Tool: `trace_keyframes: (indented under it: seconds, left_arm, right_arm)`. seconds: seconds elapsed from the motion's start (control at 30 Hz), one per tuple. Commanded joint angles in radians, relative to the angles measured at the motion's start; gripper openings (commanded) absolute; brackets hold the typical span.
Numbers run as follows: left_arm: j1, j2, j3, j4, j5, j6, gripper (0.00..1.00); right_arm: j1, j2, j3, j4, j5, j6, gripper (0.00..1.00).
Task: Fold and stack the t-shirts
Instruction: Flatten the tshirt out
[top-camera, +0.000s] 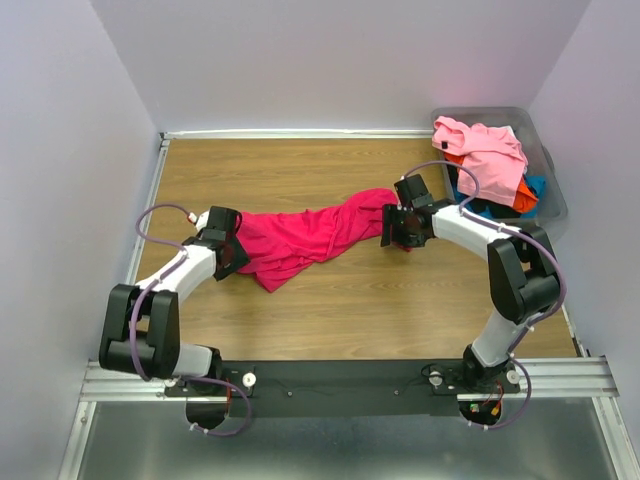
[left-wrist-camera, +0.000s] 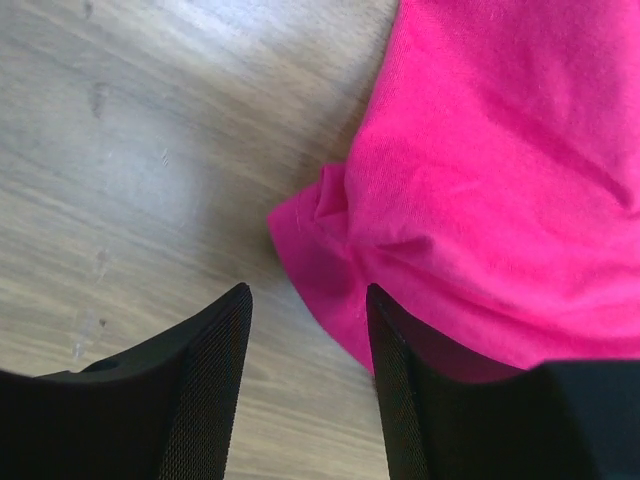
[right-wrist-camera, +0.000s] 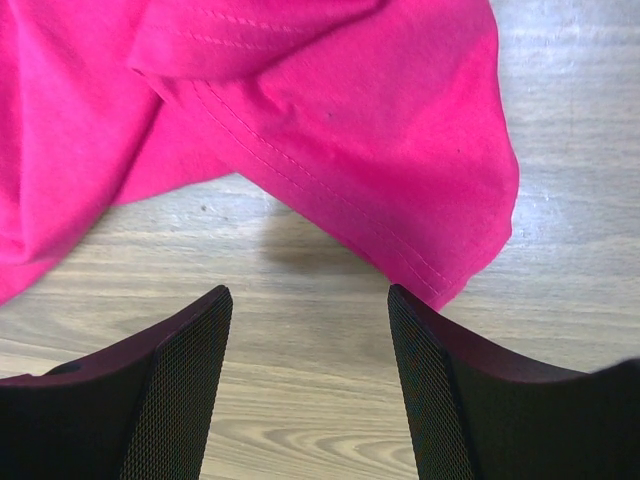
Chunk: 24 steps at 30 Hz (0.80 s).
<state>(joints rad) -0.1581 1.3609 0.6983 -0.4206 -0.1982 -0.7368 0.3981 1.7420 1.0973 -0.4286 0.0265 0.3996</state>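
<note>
A crimson-magenta t-shirt (top-camera: 310, 238) lies crumpled and stretched across the middle of the wooden table. My left gripper (top-camera: 232, 256) is at its left end; in the left wrist view the gripper (left-wrist-camera: 308, 300) is open and empty, with a shirt edge (left-wrist-camera: 480, 200) just beyond its right finger. My right gripper (top-camera: 398, 232) is at the shirt's right end; in the right wrist view the gripper (right-wrist-camera: 310, 300) is open and empty over bare wood, with the hemmed edge (right-wrist-camera: 400, 150) just ahead. Light pink (top-camera: 482, 148), orange (top-camera: 524, 198) and blue t-shirts are heaped in the bin.
A grey plastic bin (top-camera: 550, 180) stands at the back right corner against the wall. White walls close in the table (top-camera: 300, 170) at the back and both sides. The arms' bases sit on a metal rail (top-camera: 350, 378) at the near edge.
</note>
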Motion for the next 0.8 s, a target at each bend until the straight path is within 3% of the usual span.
trace_keyframes:
  seconds: [0.0, 0.4, 0.53, 0.63, 0.67, 0.73, 0.77]
  left_arm:
    - [0.011, 0.049, 0.041, 0.049, -0.032, 0.028, 0.59]
    - [0.035, 0.138, 0.07, 0.077, -0.063, 0.068, 0.59]
    - [0.035, 0.171, 0.067, 0.089, -0.038, 0.08, 0.53]
    - [0.035, 0.185, 0.063, 0.094, -0.011, 0.082, 0.42]
    - [0.035, 0.184, 0.06, 0.097, -0.001, 0.082, 0.31]
    - [0.035, 0.181, 0.052, 0.098, 0.014, 0.08, 0.19]
    - [0.035, 0.17, 0.047, 0.095, 0.02, 0.082, 0.04]
  right_arm:
    - [0.002, -0.022, -0.025, -0.018, -0.014, 0.002, 0.72]
    - [0.002, -0.024, -0.028, -0.016, 0.003, 0.011, 0.72]
    - [0.002, -0.021, -0.019, -0.019, 0.018, 0.015, 0.72]
    - [0.002, -0.018, -0.011, -0.019, 0.033, 0.019, 0.72]
    - [0.002, -0.016, -0.008, -0.019, 0.044, 0.022, 0.72]
    - [0.002, -0.016, -0.005, -0.019, 0.065, 0.028, 0.72]
    - [0.002, -0.016, -0.002, -0.019, 0.093, 0.028, 0.72]
